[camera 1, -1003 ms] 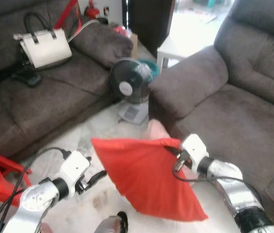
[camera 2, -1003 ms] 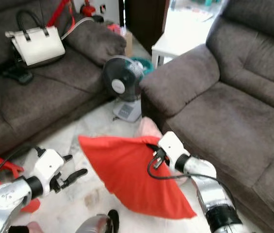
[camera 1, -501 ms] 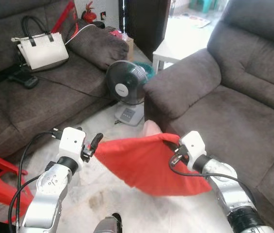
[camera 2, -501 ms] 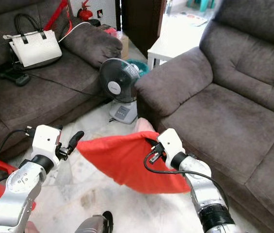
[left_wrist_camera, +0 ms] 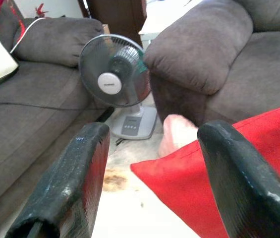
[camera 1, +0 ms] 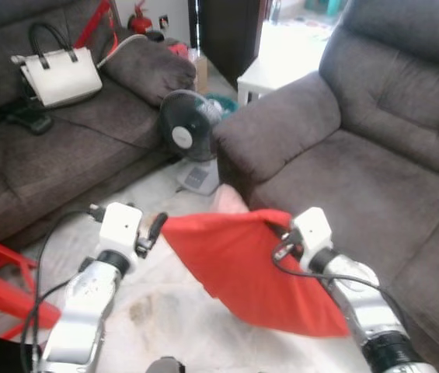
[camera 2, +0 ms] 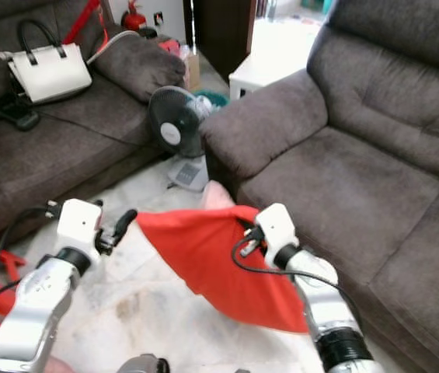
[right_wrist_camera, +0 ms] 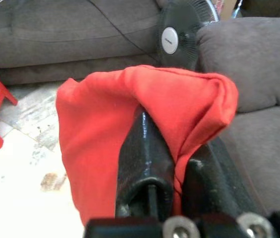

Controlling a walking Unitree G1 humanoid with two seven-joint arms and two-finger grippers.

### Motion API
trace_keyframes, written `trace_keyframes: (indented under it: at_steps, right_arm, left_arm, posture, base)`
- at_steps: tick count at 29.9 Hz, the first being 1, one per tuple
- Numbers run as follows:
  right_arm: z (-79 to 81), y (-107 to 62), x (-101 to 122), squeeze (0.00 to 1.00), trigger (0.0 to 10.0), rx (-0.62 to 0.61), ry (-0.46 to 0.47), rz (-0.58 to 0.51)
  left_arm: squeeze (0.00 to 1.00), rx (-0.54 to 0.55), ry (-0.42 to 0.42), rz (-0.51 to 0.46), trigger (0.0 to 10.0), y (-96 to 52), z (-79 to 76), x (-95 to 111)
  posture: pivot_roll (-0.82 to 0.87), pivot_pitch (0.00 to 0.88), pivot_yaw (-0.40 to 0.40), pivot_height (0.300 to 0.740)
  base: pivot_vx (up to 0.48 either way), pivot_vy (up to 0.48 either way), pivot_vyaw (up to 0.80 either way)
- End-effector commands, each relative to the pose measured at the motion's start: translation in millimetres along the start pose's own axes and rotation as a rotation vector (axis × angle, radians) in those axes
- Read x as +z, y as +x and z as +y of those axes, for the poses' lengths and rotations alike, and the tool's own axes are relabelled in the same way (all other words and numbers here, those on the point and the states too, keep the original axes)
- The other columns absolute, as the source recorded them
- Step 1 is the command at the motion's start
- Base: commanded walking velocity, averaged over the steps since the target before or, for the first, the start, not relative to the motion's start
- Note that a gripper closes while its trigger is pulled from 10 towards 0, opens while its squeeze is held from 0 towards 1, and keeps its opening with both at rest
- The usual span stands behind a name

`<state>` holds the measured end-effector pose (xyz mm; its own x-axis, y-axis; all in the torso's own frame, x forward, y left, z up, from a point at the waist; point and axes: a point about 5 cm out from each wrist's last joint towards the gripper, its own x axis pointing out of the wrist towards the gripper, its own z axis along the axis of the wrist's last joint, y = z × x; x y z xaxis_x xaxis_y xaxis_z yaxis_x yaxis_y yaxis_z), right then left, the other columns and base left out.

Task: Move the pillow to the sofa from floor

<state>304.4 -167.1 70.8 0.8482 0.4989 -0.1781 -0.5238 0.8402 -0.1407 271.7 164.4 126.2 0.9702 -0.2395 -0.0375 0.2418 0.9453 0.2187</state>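
I see the soft red fabric pillow (camera 1: 258,272) hanging limp off the floor, just beside the grey sofa (camera 1: 374,179). Right gripper (right_wrist_camera: 177,163) pinches its corner; left gripper (left_wrist_camera: 147,173) gapes beside it. Light, floppy: I'd take the opposite corner.

No legible text, labels or numbers — anywhere

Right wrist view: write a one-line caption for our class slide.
The right gripper pinches a fold of the red pillow above the floor, with a fan and sofa arm beyond.
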Motion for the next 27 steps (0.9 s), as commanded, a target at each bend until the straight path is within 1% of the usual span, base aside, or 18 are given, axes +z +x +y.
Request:
trace_keyframes:
  at_steps: [1, 8, 12, 13, 15, 27]
  right_arm:
    - [-6.3, 7.4, 30.8, 0.00, 10.0, -0.025, -0.035, -0.140]
    - [-5.8, 7.5, 30.3, 0.00, 10.0, -0.032, -0.030, -0.141]
    - [-7.7, 7.7, 28.6, 0.00, 10.0, -0.064, -0.009, -0.134]
    - [-9.8, 7.5, 26.9, 0.00, 10.0, -0.085, 0.010, -0.128]
    - [-10.7, 7.4, 26.3, 0.00, 10.0, -0.093, 0.016, -0.126]
    - [-10.7, 7.0, 25.3, 0.00, 10.0, -0.116, 0.021, -0.127]
  left_arm:
    - [0.00, -0.009, 0.013, 0.004, 10.0, -0.6, 0.1, -0.3]
    - [0.00, -0.030, 0.023, 0.001, 10.0, -1.0, -3.5, 0.2]
    - [0.00, -0.041, 0.031, 0.000, 10.0, -0.7, -5.1, 0.4]
    - [0.00, -0.041, 0.030, -0.002, 10.0, -0.3, -5.1, 0.7]
    - [0.00, -0.041, 0.030, -0.002, 10.0, -0.2, -5.0, 0.7]
    - [0.00, -0.056, 0.043, -0.004, 10.0, 1.8, -6.8, 1.5]
  posture:
    - [0.19, 0.093, -0.042, 0.740]
    - [0.19, 0.093, -0.041, 0.740]
    - [0.19, 0.093, -0.039, 0.740]
    - [0.19, 0.093, -0.038, 0.740]
    - [0.19, 0.093, -0.037, 0.740]
    - [0.19, 0.093, -0.030, 0.740]
  base:
    - [0.000, 0.000, 0.00]
    - [0.000, 0.000, 0.00]
    - [0.000, 0.000, 0.00]
    - [0.000, 0.000, -0.80]
    - [0.000, 0.000, -0.80]
    - [0.000, 0.000, -0.79]
